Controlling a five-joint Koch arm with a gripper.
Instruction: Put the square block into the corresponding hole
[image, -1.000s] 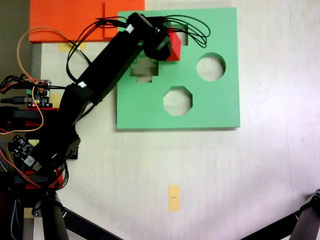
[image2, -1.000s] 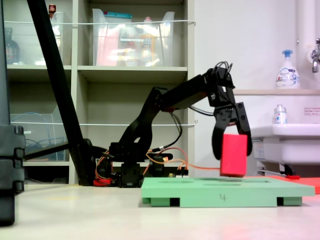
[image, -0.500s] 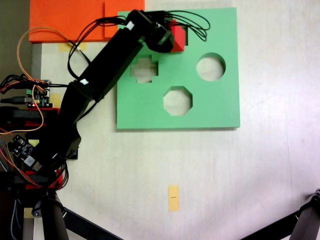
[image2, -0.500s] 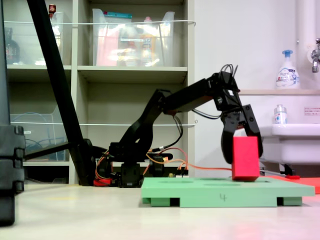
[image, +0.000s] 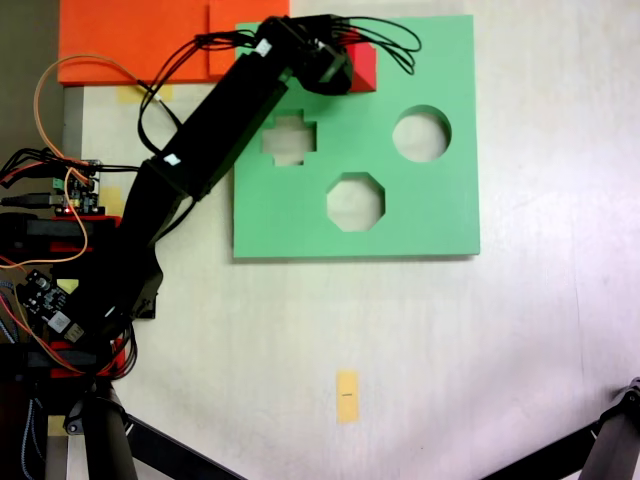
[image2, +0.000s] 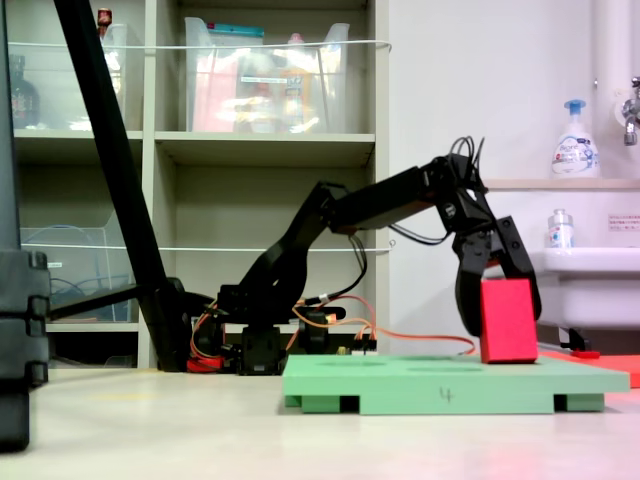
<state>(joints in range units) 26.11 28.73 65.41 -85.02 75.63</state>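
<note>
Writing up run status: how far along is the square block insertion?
Done: the tool has the square block gripped and carried to the green board's far edge, by the top view. In hand: the side view shows it low at the board's surface. Left: seating it in the square hole, hidden under arm and block, then letting go.

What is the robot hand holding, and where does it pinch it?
The hand holds the red block, pinched at its upper part from opposite sides, just above the green board.

Overhead and table-level side views.
</note>
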